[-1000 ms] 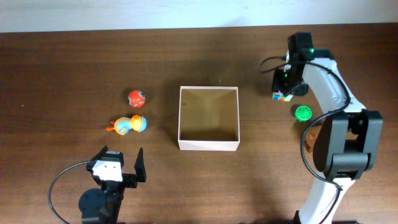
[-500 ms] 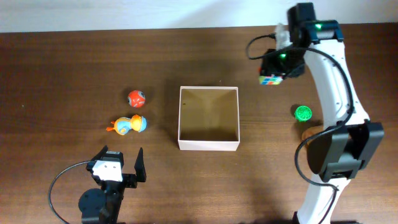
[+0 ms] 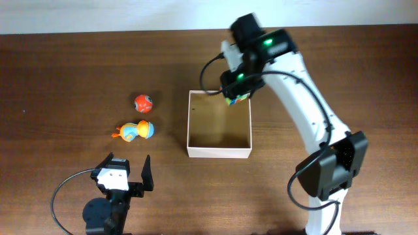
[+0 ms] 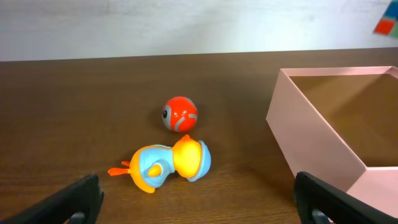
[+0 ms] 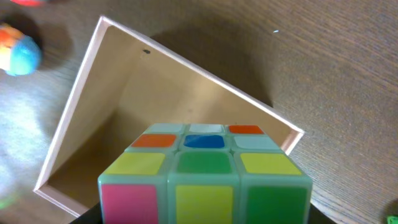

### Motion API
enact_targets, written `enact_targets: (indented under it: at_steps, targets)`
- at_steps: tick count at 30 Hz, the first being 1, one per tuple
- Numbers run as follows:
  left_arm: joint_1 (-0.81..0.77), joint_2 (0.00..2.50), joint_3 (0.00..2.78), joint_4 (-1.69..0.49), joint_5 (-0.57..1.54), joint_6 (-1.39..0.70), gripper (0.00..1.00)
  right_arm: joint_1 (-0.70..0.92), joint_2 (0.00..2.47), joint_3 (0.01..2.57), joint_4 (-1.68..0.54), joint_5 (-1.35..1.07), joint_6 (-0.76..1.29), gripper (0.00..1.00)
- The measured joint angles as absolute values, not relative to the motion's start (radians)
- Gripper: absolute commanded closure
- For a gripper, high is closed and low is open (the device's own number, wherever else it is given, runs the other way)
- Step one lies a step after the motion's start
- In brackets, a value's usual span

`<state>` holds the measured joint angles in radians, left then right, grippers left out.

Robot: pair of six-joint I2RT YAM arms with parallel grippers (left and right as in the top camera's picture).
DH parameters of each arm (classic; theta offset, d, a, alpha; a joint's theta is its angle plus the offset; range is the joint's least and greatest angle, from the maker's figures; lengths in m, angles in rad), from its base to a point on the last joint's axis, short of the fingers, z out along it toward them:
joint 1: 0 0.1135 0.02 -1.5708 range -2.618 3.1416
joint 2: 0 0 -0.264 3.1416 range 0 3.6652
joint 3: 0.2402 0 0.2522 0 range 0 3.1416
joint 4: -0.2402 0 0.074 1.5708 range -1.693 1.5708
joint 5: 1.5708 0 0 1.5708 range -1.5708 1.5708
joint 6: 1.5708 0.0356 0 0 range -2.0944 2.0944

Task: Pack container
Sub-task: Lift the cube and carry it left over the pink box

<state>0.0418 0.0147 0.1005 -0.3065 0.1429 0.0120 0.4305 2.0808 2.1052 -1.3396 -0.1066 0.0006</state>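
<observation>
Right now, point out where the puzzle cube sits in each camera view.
Overhead: the puzzle cube is over the far right corner of the container.
Left wrist: probably the puzzle cube, a blurred blue-and-red patch at the top right edge, beyond the container.
Right wrist: the puzzle cube fills the lower centre, above the container.
Shared landmark: the container.

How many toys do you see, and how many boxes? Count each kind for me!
Balls: 2, the red ball and the green ball
Ducks: 1, the duck toy
Puzzle cubes: 1, the puzzle cube in the right gripper
Boxes: 1, the container
Total: 5
</observation>
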Motion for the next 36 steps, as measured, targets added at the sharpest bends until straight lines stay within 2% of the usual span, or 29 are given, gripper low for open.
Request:
enact_targets:
  at_steps: [7,19,36]
  targets:
    - [0.042,0.015,0.101,-0.307,0.143,0.012,0.01,0.474,2.081,1.971,-1.248,0.012,0.108,0.49]
    - [0.042,0.015,0.101,-0.307,0.143,0.012,0.01,0.472,2.081,1.805,-1.077,0.045,0.303,0.49]
    - [0.042,0.015,0.101,-0.307,0.143,0.012,0.01,0.472,2.081,1.763,-1.051,0.071,0.393,0.49]
